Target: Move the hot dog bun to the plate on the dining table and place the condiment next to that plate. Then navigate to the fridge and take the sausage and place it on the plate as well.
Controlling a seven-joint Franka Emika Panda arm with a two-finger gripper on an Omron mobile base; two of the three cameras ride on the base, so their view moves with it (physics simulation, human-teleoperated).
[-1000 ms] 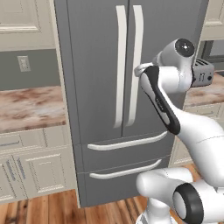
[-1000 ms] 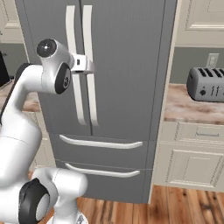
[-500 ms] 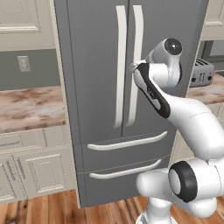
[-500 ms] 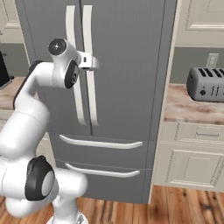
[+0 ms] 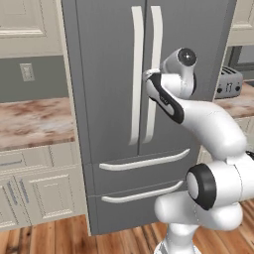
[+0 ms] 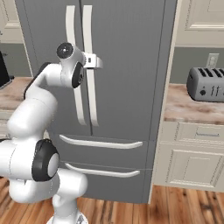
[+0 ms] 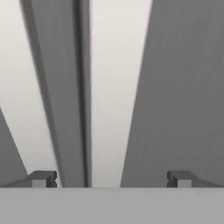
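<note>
1. The tall dark grey fridge (image 5: 109, 99) with two long curved light grey handles stands shut, its two upper doors meeting at a narrow seam and two drawers below them.
2. The white arm's two-finger gripper (image 6: 97, 61) is raised to the upper part of the doors, level with the right-hand door handle (image 6: 89, 65).
3. In the left base view the gripper (image 5: 149, 76) sits just at that handle (image 5: 155, 59), between the two handles' upper halves.
4. In the hand view the two small dark fingers (image 7: 43, 178) stand spread as wide as they go, holding nothing.
5. The pale handle (image 7: 116, 87) runs up between the fingers, with the door seam just to its left; whether a finger touches the handle cannot be told.
6. A silver toaster (image 6: 205, 84) rests on the reddish-brown marbled desk (image 6: 192, 107) to the fridge's right, near its back edge.
7. Cream cabinets (image 5: 34, 193) sit under the marbled desk on the fridge's left side, above a wooden plank floor (image 6: 183, 210).
</note>
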